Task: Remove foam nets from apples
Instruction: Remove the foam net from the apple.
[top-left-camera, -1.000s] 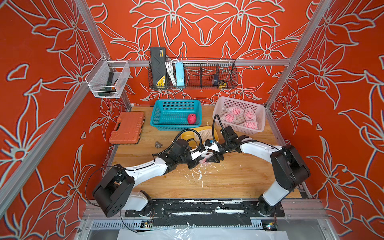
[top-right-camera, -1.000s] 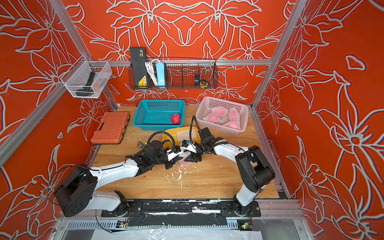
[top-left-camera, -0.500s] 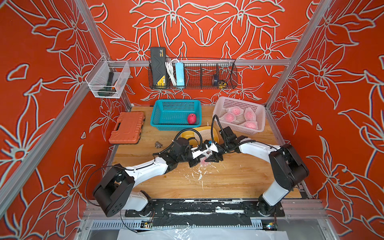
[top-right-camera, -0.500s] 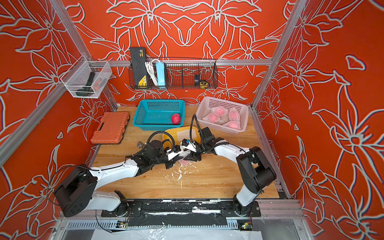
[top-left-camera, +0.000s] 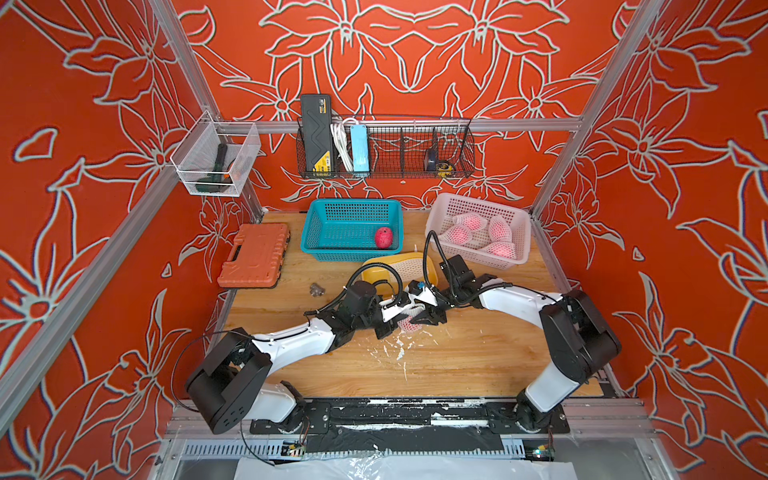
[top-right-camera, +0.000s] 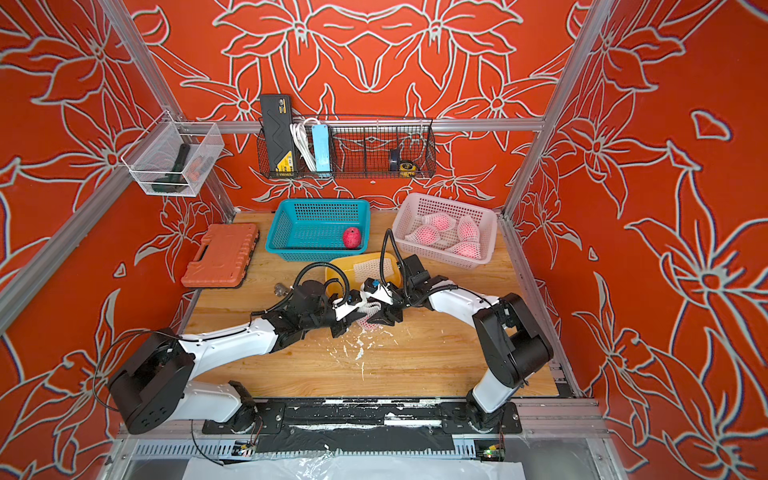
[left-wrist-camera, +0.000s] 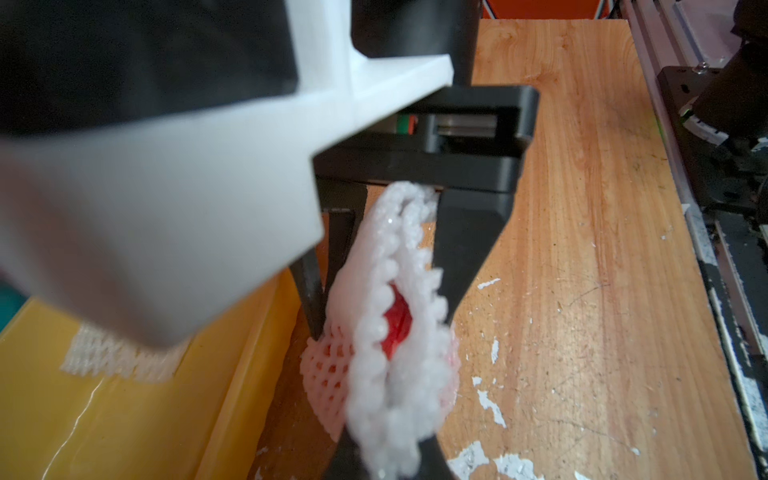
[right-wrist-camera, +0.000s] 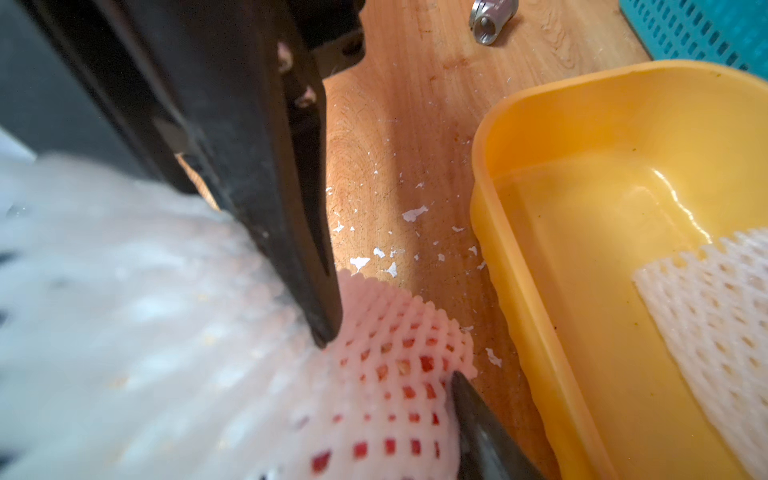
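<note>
Narrowed during the last second with the right hand (top-left-camera: 422, 319), jaws now pressing both sides of the netted apple (top-left-camera: 409, 327) on the tabletop (top-left-camera: 457, 365), just beside the yellow tray (right-wrist-camera: 478, 199). Clenched with the left hand (top-left-camera: 394, 327) on the bunched open end of the foam net (left-wrist-camera: 374, 374), red skin showing through the mouth. Probably braced for the pull; not yet stripped.

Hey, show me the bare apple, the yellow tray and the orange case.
bare apple (top-left-camera: 383, 237): a top view, middle of its red skin.
yellow tray (right-wrist-camera: 505, 291): right wrist view, on its side rim.
orange case (top-left-camera: 254, 254): a top view, middle of its lid.
</note>
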